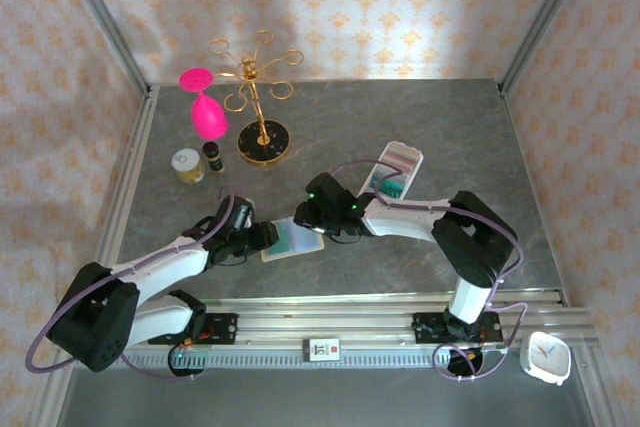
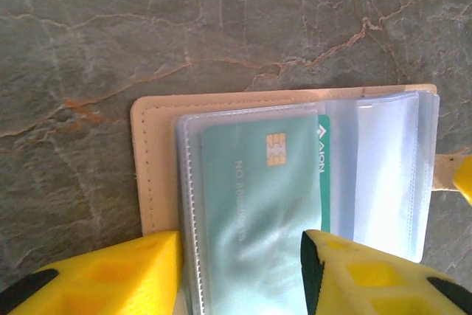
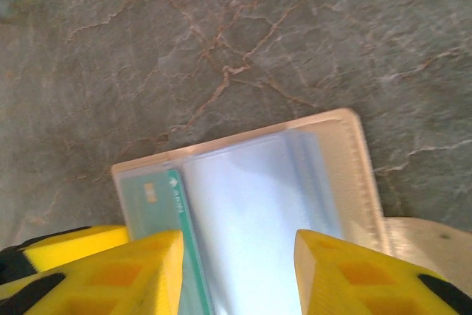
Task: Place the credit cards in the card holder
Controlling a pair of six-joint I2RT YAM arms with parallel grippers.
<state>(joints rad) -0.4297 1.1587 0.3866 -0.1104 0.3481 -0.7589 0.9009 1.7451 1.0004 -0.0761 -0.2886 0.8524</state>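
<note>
One teal card (image 2: 251, 182) in card holder (image 2: 151, 167) sleeve, between fingers of released left gripper (image 2: 240, 256); right gripper (image 3: 237, 256) unclear.

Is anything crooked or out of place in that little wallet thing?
Slightly. The teal card sits in a clear sleeve of the open card holder, but a narrow strip of its edge pokes out toward the spine. Nothing looks spilled or damaged.

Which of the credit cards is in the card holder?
The teal card with the gold chip, sleeved in the card holder; the other cards lie in the white tray.
</note>
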